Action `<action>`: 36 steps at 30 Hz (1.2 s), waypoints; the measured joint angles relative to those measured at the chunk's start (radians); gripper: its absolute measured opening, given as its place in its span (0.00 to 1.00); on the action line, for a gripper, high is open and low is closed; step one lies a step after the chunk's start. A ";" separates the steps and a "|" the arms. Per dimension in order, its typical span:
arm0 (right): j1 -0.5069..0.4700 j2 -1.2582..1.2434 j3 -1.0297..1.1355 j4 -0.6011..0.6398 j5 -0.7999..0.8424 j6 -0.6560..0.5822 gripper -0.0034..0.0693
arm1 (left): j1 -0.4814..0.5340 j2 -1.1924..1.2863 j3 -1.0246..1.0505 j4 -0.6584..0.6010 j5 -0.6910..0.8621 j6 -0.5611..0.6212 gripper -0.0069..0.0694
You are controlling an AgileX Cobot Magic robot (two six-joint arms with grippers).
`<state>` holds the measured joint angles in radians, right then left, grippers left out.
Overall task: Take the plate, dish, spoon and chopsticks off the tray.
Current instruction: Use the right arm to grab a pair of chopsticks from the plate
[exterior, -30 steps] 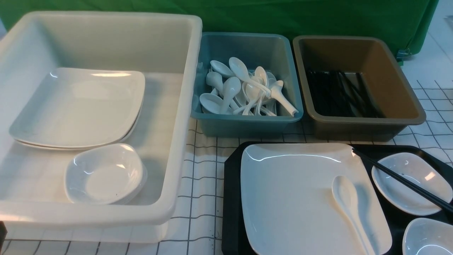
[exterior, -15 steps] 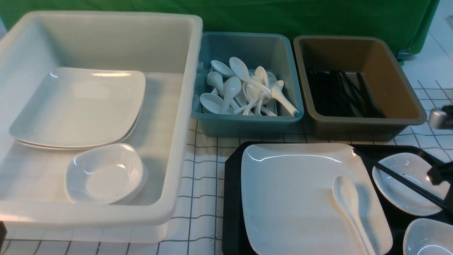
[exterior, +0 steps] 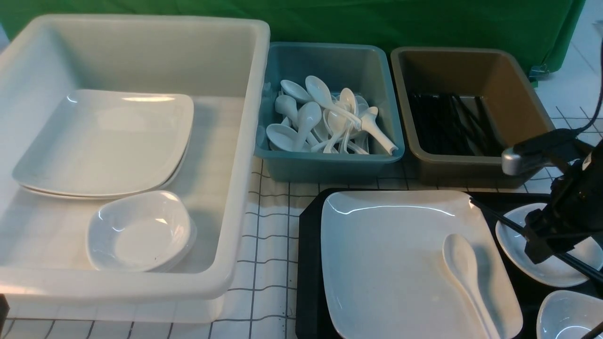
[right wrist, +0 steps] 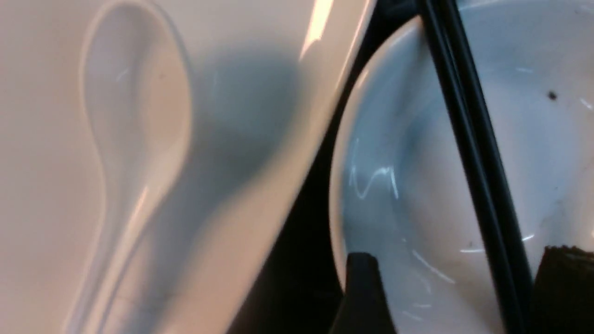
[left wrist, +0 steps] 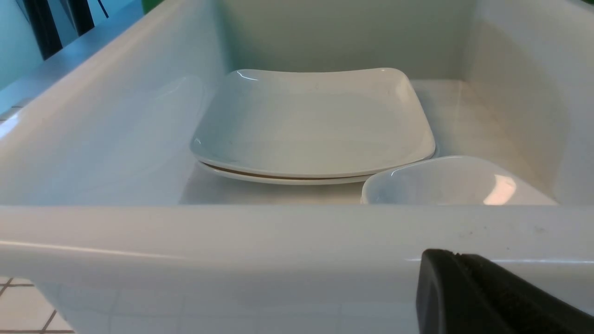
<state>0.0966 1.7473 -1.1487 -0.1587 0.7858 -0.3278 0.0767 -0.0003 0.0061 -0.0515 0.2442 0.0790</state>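
Black and thin, the chopsticks [exterior: 499, 217] lie slantwise across a small white dish [exterior: 577, 266] on the right part of the tray [exterior: 308, 263], their far tips next to the far right corner of the plate [exterior: 391, 263]. The right pincer [right wrist: 464, 292] hangs just over that dish with its jaws spread wide. The sticks run between the two fingers, closer to one of them, and nothing is gripped. The big square plate fills the left and middle of the black tray. The white spoon [exterior: 464, 273] lies on the plate's right side, bowl pointing away from the robot and handle toward the near edge. A second small dish [exterior: 565, 315] sits at the tray's near right corner.

Beyond the tray, on the desk [exterior: 268, 221] with its grid-patterned cloth, stand a brown tub [exterior: 471, 165] of black chopsticks and a teal tub [exterior: 330, 165] heaped with white spoons. To the left, a large white tub [exterior: 245, 141] holds two stacked plates [exterior: 103, 141] and nested small dishes [exterior: 141, 230]. The left pincer [left wrist: 464, 287] is clenched and empty, just outside the near wall of that tub.
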 joint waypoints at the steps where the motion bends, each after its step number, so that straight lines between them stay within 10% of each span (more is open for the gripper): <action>1: 0.002 0.002 0.000 -0.005 -0.001 0.000 0.76 | 0.000 0.000 0.000 0.000 0.000 0.000 0.12; 16: 0.018 0.110 0.000 -0.152 -0.047 0.003 0.71 | 0.000 0.000 0.000 0.000 0.000 0.002 0.12; 22: 0.018 0.126 -0.001 -0.163 -0.030 0.011 0.26 | 0.000 0.000 0.000 0.000 0.000 0.002 0.12; 36: 0.018 -0.044 -0.053 -0.061 0.215 0.035 0.26 | 0.000 0.000 0.000 0.000 0.000 0.000 0.12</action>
<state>0.1144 1.7030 -1.2015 -0.2195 1.0011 -0.2932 0.0767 -0.0003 0.0061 -0.0515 0.2442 0.0792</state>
